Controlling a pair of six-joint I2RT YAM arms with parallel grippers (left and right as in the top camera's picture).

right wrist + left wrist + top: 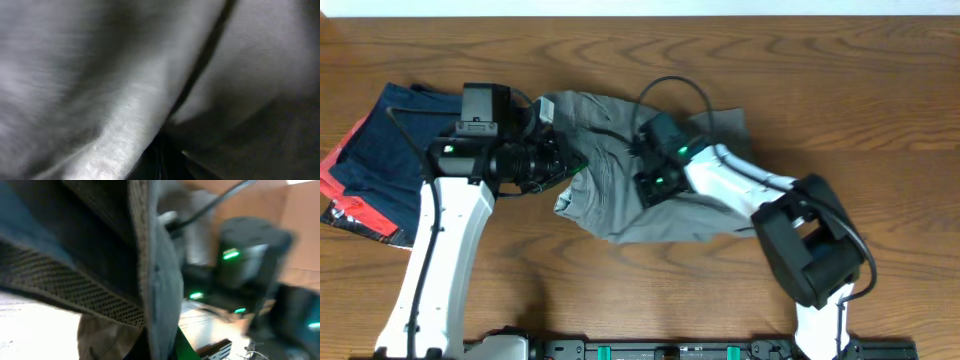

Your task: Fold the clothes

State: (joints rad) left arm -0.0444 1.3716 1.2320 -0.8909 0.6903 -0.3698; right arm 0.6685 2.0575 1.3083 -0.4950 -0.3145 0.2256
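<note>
Shorts (610, 140): stretch rightward from your left fingers (567, 165).
Right fingers (650, 188): over the shorts' middle.
Grip: can't tell (shorts hide both).

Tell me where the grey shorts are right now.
In the overhead view the grey shorts lie crumpled mid-table, with the left gripper at their left edge, the right gripper over their middle and the navy garment further left.

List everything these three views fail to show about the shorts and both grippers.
- Left gripper: state of its fingers unclear. Overhead, its own body covers them; the left wrist view is blurred and draped by cloth.
- Right gripper: same. The right wrist view shows only blurred grey shorts.
- Waistband and fly: not identifiable overhead among folds and under the grippers.
- Red garment: cut off by the overhead view's left edge.
</note>
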